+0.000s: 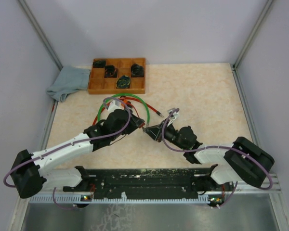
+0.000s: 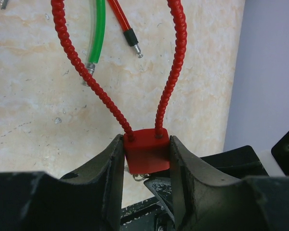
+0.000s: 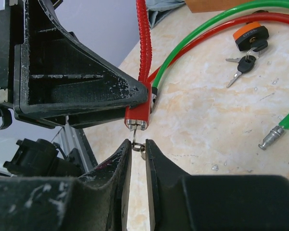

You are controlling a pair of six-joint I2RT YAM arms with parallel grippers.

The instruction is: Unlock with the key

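Note:
A red padlock [image 2: 147, 150] with a ribbed red cable loop [image 2: 77, 62] is clamped between the fingers of my left gripper [image 2: 146, 142], held above the table. In the right wrist view the same padlock [image 3: 137, 115] sticks out from the left gripper's finger [image 3: 77, 91], keyhole end toward me. A thin metal key [image 3: 135, 137] hangs from its underside, seen edge-on, with a small ring at its end. My right gripper [image 3: 137, 144] has its jaws drawn close, the tips closing around that ring and the key's head. From above, the two grippers meet at mid-table [image 1: 147, 127].
A green cable [image 3: 207, 29] and an orange lock with keys [image 3: 250, 34] lie on the table beyond the grippers. A wooden compartment tray [image 1: 92, 89] with dark items and a grey-blue cloth [image 1: 67, 82] sit at the back left. A black rail [image 1: 149, 180] runs along the near edge.

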